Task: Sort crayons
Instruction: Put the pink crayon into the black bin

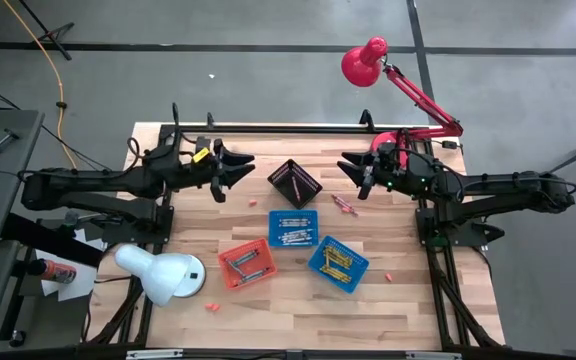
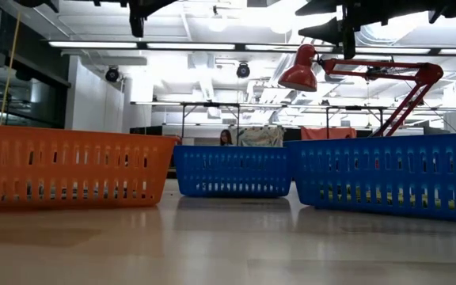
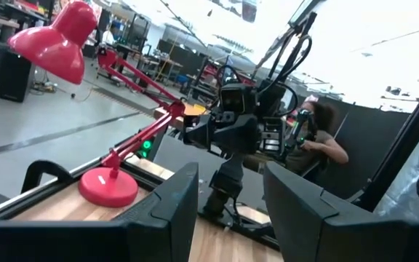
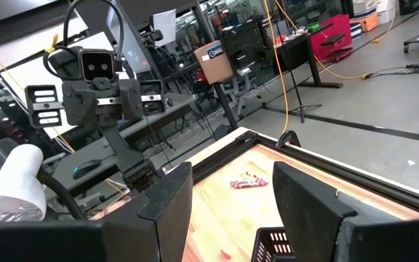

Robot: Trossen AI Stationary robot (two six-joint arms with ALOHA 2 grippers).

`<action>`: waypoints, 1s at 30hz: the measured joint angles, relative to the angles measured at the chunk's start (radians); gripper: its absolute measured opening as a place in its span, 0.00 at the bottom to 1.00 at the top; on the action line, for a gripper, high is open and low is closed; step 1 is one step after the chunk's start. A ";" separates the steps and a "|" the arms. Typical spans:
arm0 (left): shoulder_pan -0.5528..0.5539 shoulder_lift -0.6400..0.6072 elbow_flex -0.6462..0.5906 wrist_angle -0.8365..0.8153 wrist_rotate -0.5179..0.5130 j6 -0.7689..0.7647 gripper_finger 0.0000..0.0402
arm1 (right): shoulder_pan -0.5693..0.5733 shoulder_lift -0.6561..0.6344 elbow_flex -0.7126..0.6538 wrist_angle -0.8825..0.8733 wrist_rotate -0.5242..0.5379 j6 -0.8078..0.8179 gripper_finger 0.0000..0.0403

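High view: crayons [image 1: 344,204] diagonal.

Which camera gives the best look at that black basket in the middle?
The high view: the black basket shows whole between both arms, crayons inside. The right wrist view catches one mesh corner; the low and left wrist views miss it.

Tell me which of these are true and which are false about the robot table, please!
1. Both pincers are empty. True: the left pincer and the right pincer are open, holding nothing.
2. There are two blue baskets. True: one is in the middle, another beside it.
3. The black basket sits in front of the orange one. False: it sits farther back, between the pincers.
4. The orange basket is empty. False: crayons lie in it.
5. Both lamps are red. False: one is red, one white.
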 joint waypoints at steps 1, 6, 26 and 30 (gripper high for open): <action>0.000 0.000 0.000 -0.001 0.000 0.000 0.36 | 0.000 0.000 0.000 0.000 0.000 0.000 0.46; 0.000 0.000 0.000 -0.007 -0.002 0.000 0.36 | 0.000 0.000 0.000 0.000 0.000 0.000 0.46; 0.000 0.001 0.000 -0.035 -0.008 0.000 0.36 | -0.045 0.197 0.001 -0.744 -0.140 0.133 0.46; 0.000 0.001 0.000 -0.039 -0.008 0.000 0.36 | -0.045 0.277 0.001 -0.767 -0.144 -0.054 0.46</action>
